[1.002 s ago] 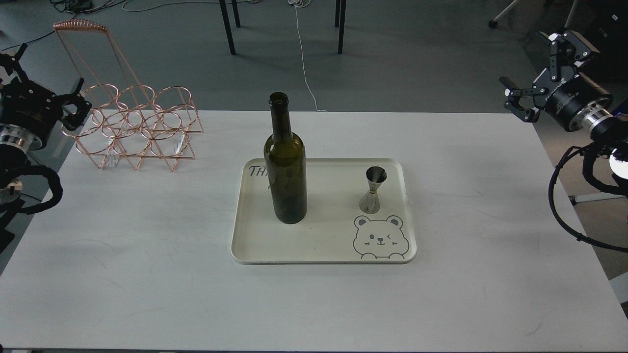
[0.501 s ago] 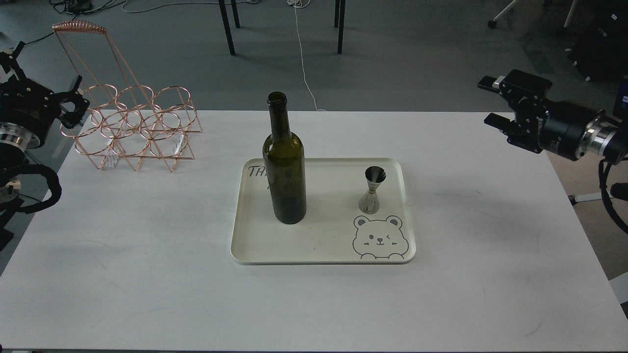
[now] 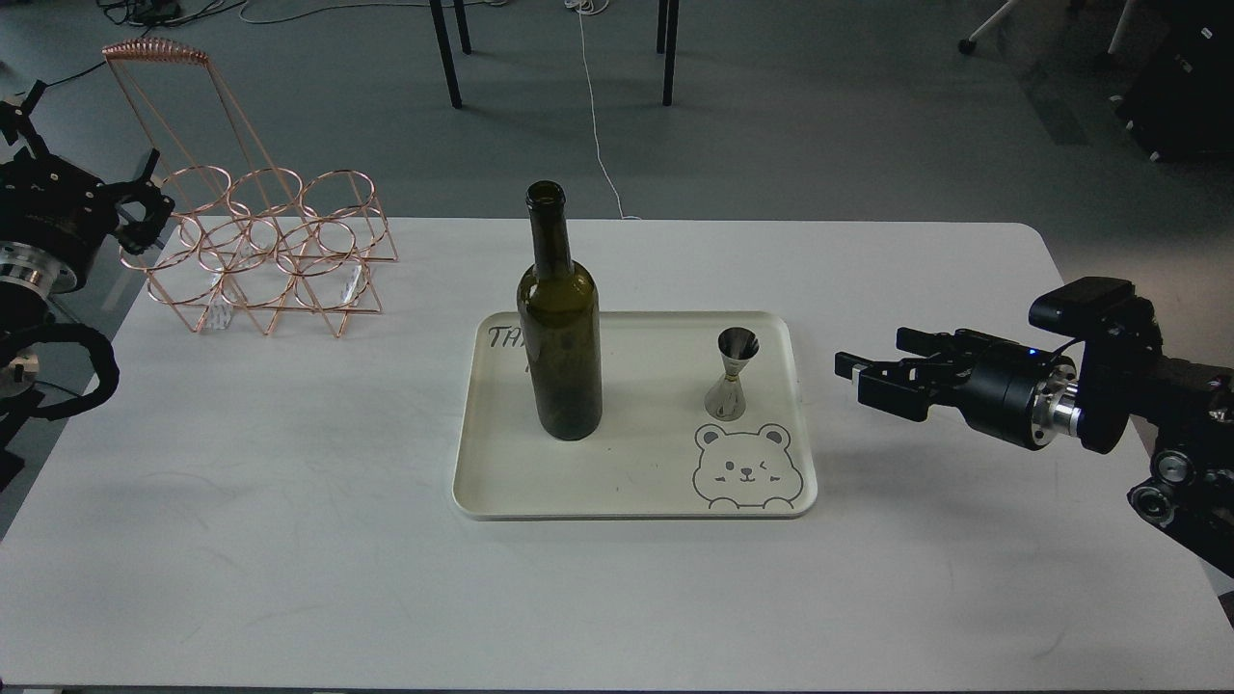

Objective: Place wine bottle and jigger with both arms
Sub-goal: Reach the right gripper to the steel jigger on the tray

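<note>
Wine bottle and jigger stood upright on the tray. Right gripper, fingers apart and empty, pointed at the jigger from beside the tray. Left gripper was wide open and empty.

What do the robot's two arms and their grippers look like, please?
Both are matte black. The right arm has a silver joint ring, a small blue light and a boxy right gripper. The left arm has a silver ring, a ribbed black cable loop and a claw-like left gripper.
</note>
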